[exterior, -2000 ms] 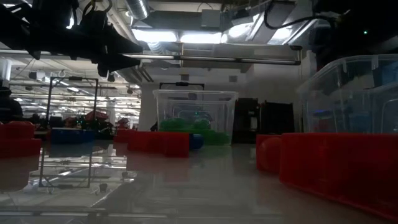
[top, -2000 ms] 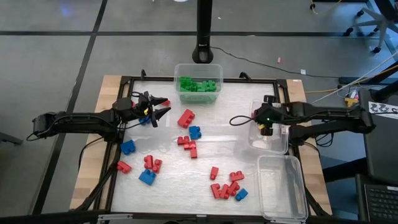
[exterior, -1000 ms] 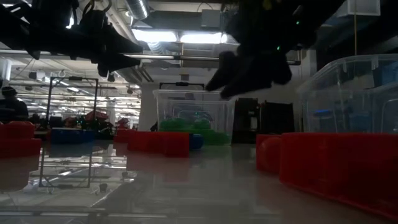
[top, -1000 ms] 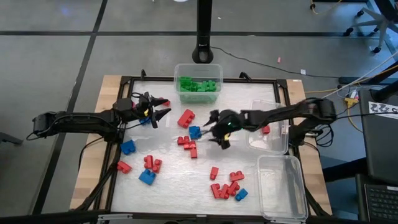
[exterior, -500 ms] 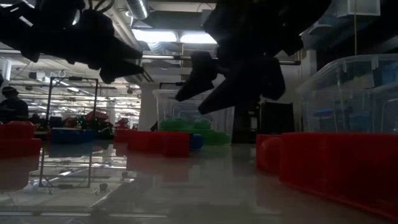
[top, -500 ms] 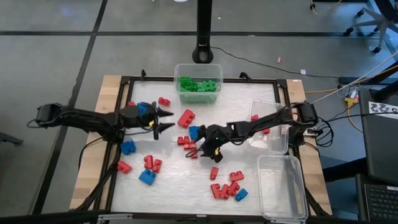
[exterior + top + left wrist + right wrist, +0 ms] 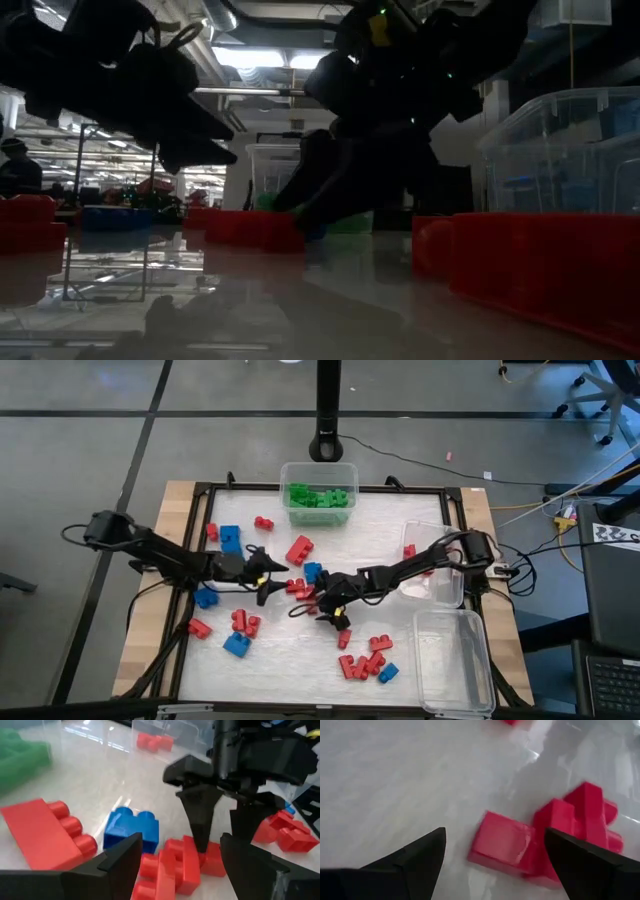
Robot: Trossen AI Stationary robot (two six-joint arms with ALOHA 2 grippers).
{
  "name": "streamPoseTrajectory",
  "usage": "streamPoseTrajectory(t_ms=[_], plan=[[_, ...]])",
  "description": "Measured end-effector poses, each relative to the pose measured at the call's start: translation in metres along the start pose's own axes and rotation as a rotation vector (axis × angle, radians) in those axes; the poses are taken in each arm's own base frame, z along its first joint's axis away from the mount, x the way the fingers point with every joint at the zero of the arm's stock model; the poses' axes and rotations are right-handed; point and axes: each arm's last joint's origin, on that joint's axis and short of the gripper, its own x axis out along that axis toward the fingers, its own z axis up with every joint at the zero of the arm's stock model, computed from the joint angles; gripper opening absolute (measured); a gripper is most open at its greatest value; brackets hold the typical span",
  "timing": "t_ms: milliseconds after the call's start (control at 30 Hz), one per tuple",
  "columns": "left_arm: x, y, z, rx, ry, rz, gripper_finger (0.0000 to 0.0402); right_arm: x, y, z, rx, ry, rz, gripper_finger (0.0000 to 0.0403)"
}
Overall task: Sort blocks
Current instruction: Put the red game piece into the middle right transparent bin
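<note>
Red, blue and green blocks lie scattered on the white table; the green blocks (image 7: 320,495) fill a clear tub at the far edge. A cluster of red blocks (image 7: 300,590) lies mid-table beside a blue block (image 7: 313,572). My right gripper (image 7: 312,606) is open and low over that cluster; in its wrist view its fingers stand on either side of one red block (image 7: 502,842). My left gripper (image 7: 274,582) is open just left of the cluster, pointing at it (image 7: 175,865), with nothing between its fingers. My right gripper comes at the red cluster slanting down from the table's right. One fingertip (image 7: 201,842) stands right at the top of a red block (image 7: 212,860) of the cluster. Whether it touches I cannot tell.
Two clear tubs (image 7: 435,570) (image 7: 455,660) stand at the right edge, the far one with red blocks inside. A large red block (image 7: 298,550) lies beyond the cluster. More blocks lie near left (image 7: 236,644) and near right (image 7: 362,662). Bare table shows in the far right part.
My right gripper has gone toward the table's left and near edge and sunk onto the red cluster. My left gripper has swung toward the near edge and the right, and gone down, ending beside the same cluster. Both have stayed open. No block has moved.
</note>
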Motion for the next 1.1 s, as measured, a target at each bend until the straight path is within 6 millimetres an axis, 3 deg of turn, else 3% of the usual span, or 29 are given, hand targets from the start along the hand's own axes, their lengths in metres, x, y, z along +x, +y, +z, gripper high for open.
streamPoseTrajectory(t_ms=[300,633,933,1100], plan=[[0.019,-0.008,-0.018,-0.003,0.018,-0.031,0.0251,0.003,0.001,-0.004,0.012,0.014,0.004,0.0335],[0.053,-0.007,-0.034,0.038,0.107,0.027,0.0251,0.003,0.002,-0.004,0.012,0.006,0.036,0.0335],[0.056,0.0,-0.036,0.038,0.117,0.071,0.0251,-0.014,0.005,-0.001,0.028,0.084,0.119,0.0335],[0.053,-0.001,-0.032,0.031,0.109,0.067,0.0251,-0.029,0.004,0.013,0.004,0.048,0.095,0.0335]])
